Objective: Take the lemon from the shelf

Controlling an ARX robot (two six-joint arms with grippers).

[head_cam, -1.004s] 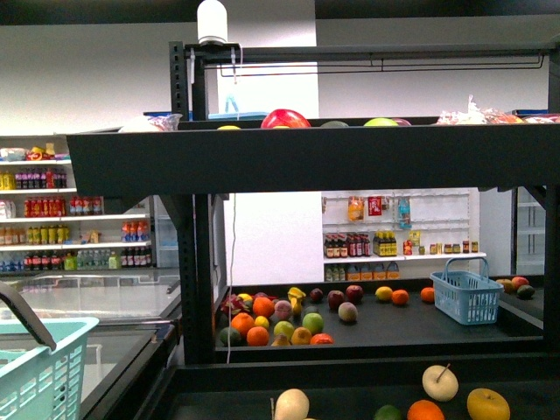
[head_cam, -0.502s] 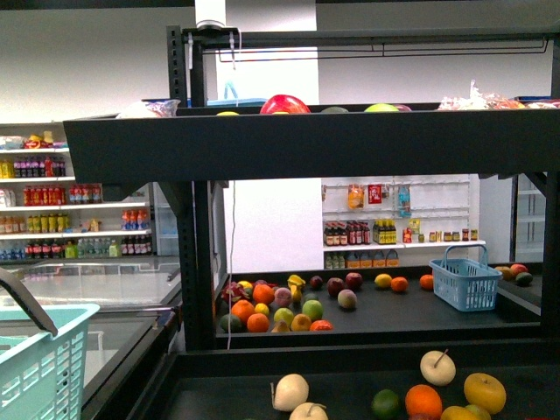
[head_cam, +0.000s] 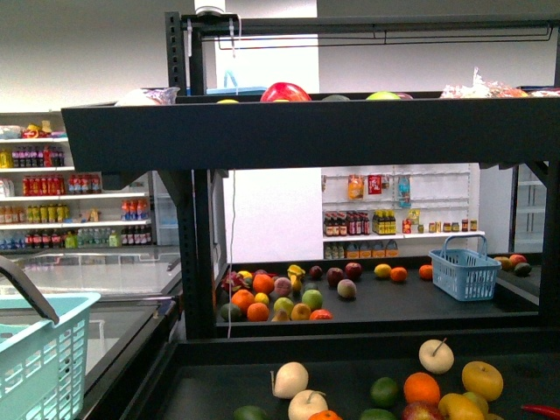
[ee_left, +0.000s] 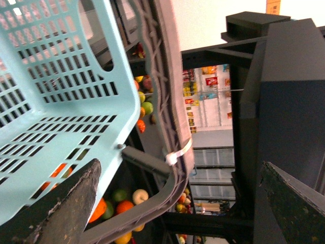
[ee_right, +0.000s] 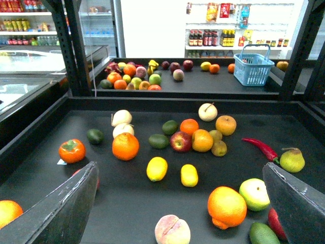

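Right claw is spread wide with nothing between its fingers, hanging over the bottom tray of the shelf and touching no fruit. Left claw is spread as well. The grey handle of a pale green-blue basket runs between its fingers, and I cannot tell whether they touch it. On the near side of the red apple, towards the right claw, a lemon and a second lemon lie flat on the tray, near each other but apart. Just behind the apple sits an orange. Well beyond the apple, on the farther tray, stands a small blue basket.
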